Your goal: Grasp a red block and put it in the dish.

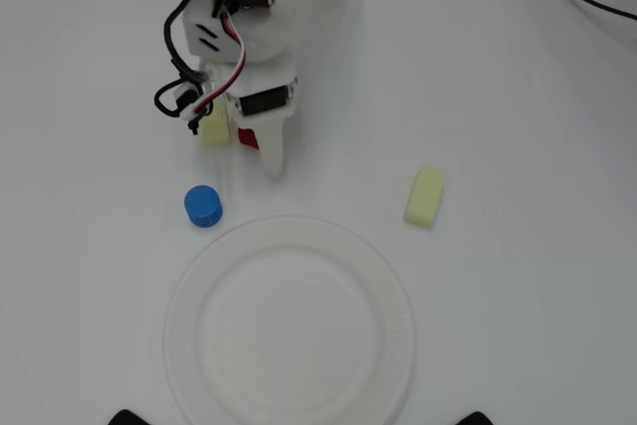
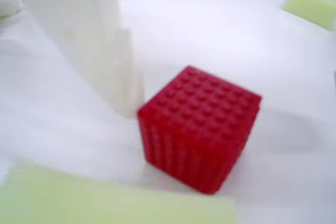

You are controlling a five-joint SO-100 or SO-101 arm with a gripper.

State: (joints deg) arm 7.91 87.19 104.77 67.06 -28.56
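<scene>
The red block [image 1: 247, 138] is a small red cube on the table, mostly hidden under the arm in the overhead view. In the wrist view it [image 2: 199, 135] fills the middle, resting on the table right beside my white fixed finger [image 2: 100, 51]. My gripper [image 1: 244, 151] is low over it and looks open, with the block between the jaws; the other jaw is not visible. The dish [image 1: 199, 345], a large white paper plate, lies empty below the gripper in the overhead view.
A pale yellow block [image 1: 213, 126] lies just left of the red block and shows at the wrist view's bottom [image 2: 105, 203]. A blue cylinder [image 1: 203, 206] stands near the plate's upper left. Another yellow block [image 1: 425, 196] lies to the right [image 2: 310, 3].
</scene>
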